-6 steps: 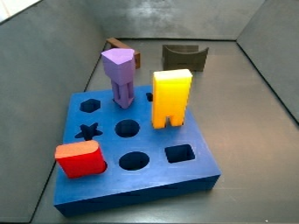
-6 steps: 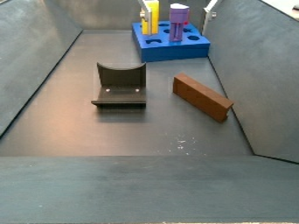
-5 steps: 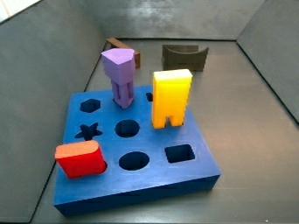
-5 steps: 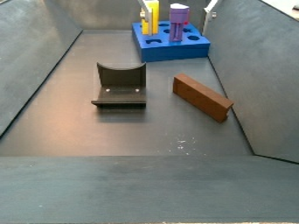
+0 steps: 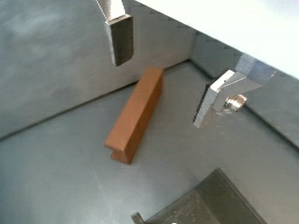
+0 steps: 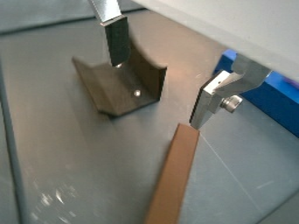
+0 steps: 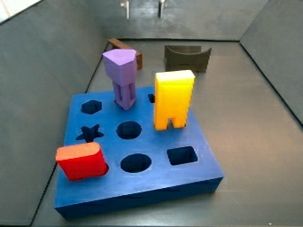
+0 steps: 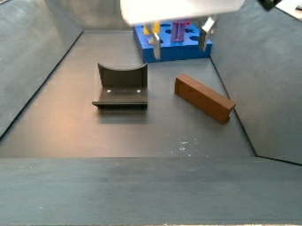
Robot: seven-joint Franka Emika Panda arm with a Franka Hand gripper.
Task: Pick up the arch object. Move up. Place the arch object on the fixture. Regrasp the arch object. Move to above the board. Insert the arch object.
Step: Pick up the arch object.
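My gripper (image 8: pixel 179 43) hangs high with its fingers (image 5: pixel 121 41) spread wide and nothing between them. The arch object (image 8: pixel 204 97) lies flat on the floor near the side wall, just beside the fixture (image 8: pixel 120 86) and apart from the board (image 7: pixel 136 146).

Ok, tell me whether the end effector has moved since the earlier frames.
Yes. The end effector has come into view, now open in front of the board, above the floor.

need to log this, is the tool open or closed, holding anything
Tool: open, holding nothing, hanging above the arch object, which lies on the floor.
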